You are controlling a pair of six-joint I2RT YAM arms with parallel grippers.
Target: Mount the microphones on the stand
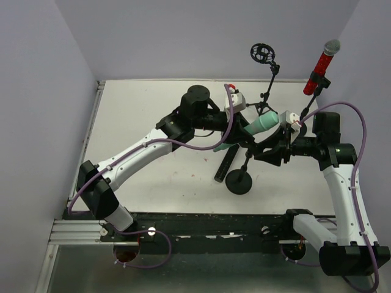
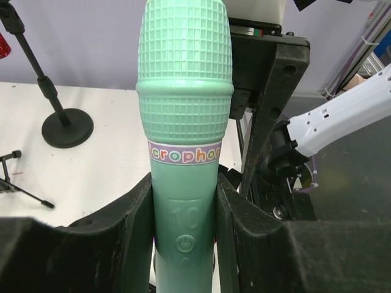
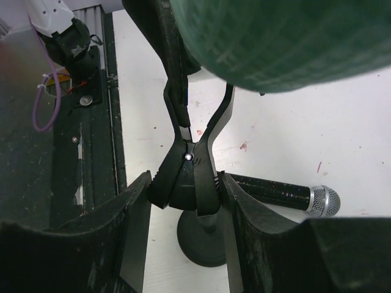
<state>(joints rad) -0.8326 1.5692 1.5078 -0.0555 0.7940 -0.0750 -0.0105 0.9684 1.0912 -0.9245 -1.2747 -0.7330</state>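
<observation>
Ok, you can read "icrophon" on the coloured band (image 2: 183, 155) round the mint-green mic (image 2: 183, 91), w/ a power symbol lower down. Your left gripper (image 2: 184, 186) is clamped on its body, head pointing away from the wrist. From above, its long axis runs diag. over the table (image 1: 153, 110), head toward the right arm. Your right gripper (image 3: 185, 189) squeezes the stand's clip (image 3: 188, 160), prongs spread close to the mint head. Red mic (image 1: 321, 64) sits head-up in a rear holder. Black mic (image 3: 275, 192) lies flat by the stand base (image 3: 201, 241).
</observation>
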